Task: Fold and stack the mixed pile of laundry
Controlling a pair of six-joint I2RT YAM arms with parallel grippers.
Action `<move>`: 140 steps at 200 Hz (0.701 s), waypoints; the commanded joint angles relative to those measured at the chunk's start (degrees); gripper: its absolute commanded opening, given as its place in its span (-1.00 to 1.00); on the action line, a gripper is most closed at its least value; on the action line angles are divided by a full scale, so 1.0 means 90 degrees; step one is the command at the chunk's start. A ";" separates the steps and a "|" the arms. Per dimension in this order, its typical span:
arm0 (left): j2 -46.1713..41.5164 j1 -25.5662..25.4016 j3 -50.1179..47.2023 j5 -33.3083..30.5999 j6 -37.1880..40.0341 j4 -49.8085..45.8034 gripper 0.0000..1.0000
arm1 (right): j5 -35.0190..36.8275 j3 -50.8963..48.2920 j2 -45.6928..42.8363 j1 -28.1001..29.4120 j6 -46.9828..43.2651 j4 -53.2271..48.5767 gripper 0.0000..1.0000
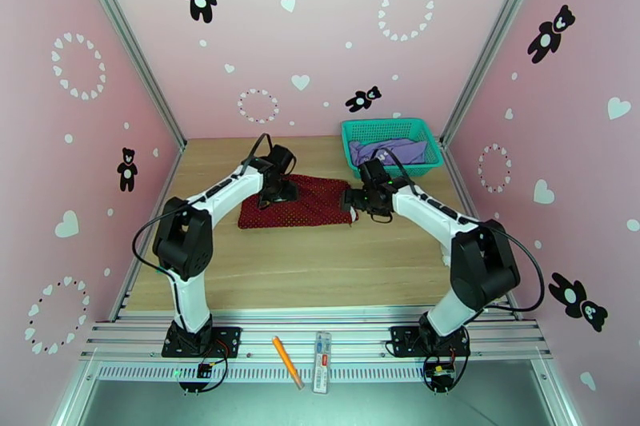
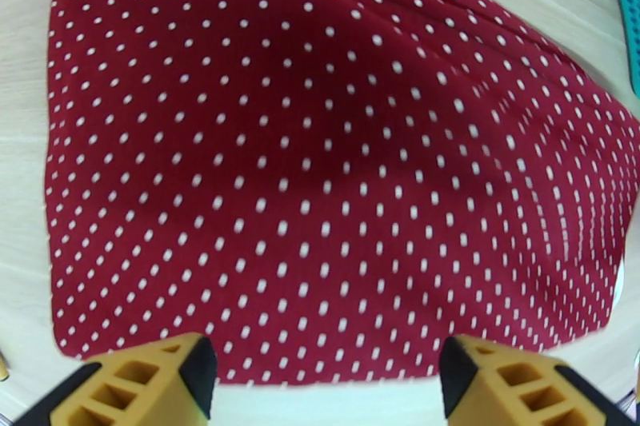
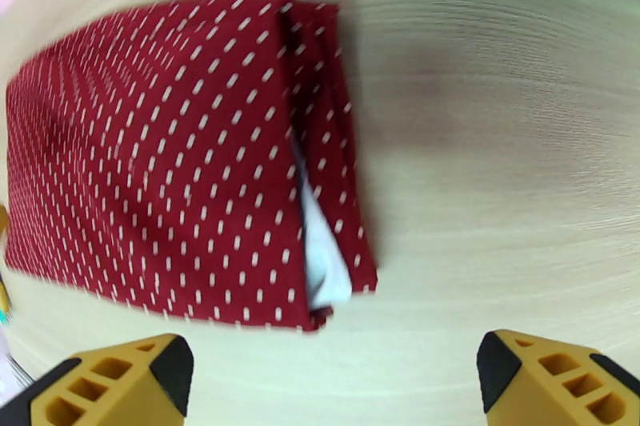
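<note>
Now: folded dark red, white-dotted cloth on wooden table.
Overhead, left gripper over it, right gripper at its right end; lavender T-shirt in teal mesh basket behind it. Left wrist: jaws wide above it. Right wrist: jaws wide, off it.

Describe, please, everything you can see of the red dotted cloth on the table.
The cloth is dark red fabric with small white dots, folded into a rough rectangle on the wooden table, near the teal basket. At its right edge the layers overlap and a white piece peeks out. The left pincer hangs open over it; the right pincer is open beside that edge.
</note>
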 commanded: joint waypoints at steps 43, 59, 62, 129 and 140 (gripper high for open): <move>0.1091 -0.0025 0.0685 -0.0424 -0.0081 -0.0078 0.57 | -0.0820 0.0923 0.1672 -0.0132 0.0327 0.0307 0.87; 0.1257 -0.0023 0.0719 -0.0483 -0.0038 -0.0133 0.57 | -0.1015 0.1010 0.1950 -0.0119 0.0330 0.0384 0.80; 0.1281 -0.0023 0.0720 -0.0480 -0.0029 -0.0137 0.56 | -0.1049 0.1012 0.1986 -0.0122 0.0331 0.0402 0.78; 0.1586 -0.0024 0.0264 -0.0673 0.0089 0.0028 0.56 | -0.1553 0.0889 0.2398 0.0256 0.0453 0.0704 0.45; 0.1608 -0.0021 0.0181 -0.0718 0.0117 0.0071 0.56 | -0.1603 0.0891 0.2455 0.0330 0.0486 0.0750 0.37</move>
